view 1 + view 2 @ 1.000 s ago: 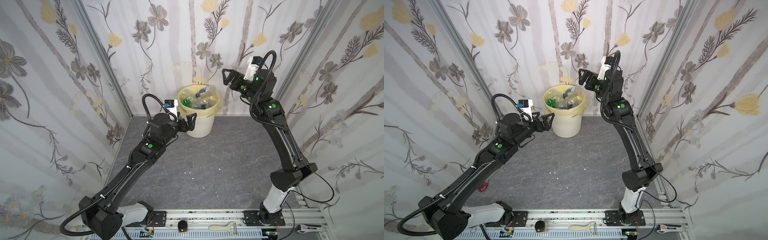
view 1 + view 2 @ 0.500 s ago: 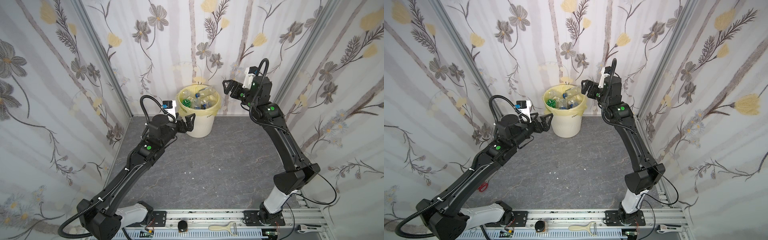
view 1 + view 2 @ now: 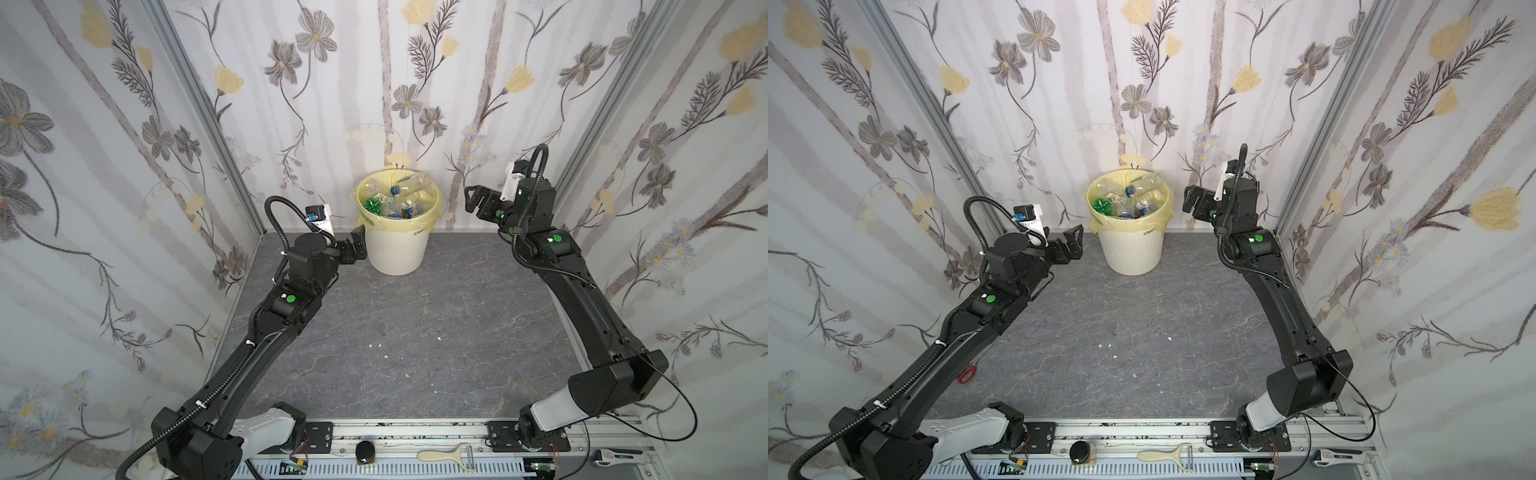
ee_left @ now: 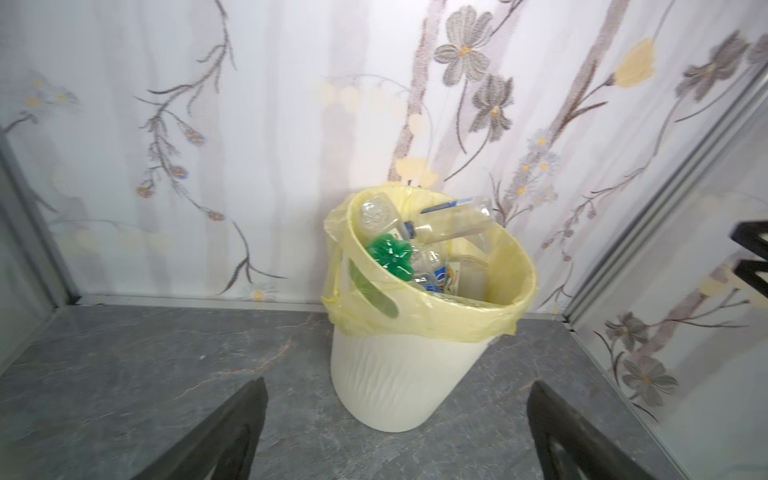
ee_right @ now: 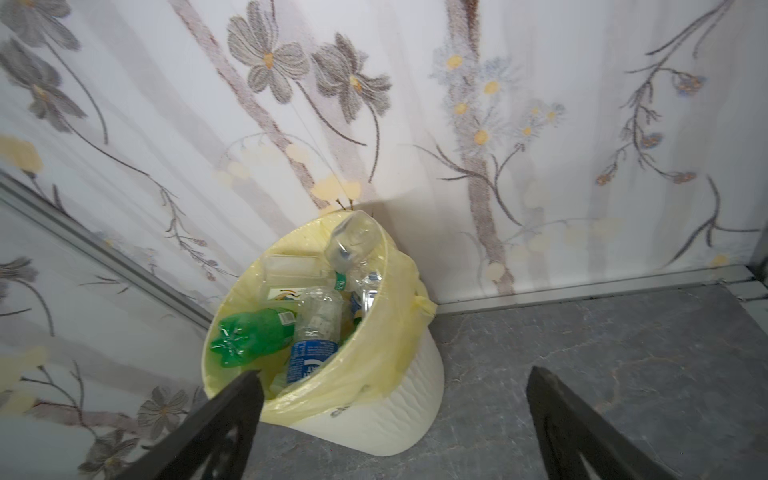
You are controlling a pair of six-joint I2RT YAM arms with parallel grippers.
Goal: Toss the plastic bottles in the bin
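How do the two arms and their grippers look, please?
The left arm and right arm are black with white base segments, round green dots and black ribbed cables looping alongside. The left gripper and right gripper have black triangular fingers with cut-out centres; a white camera mount sits behind each.

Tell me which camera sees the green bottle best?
The right wrist view: the green bottle lies there big, base and side showing. The left wrist view shows mostly its base; in both top views it is a small green patch.
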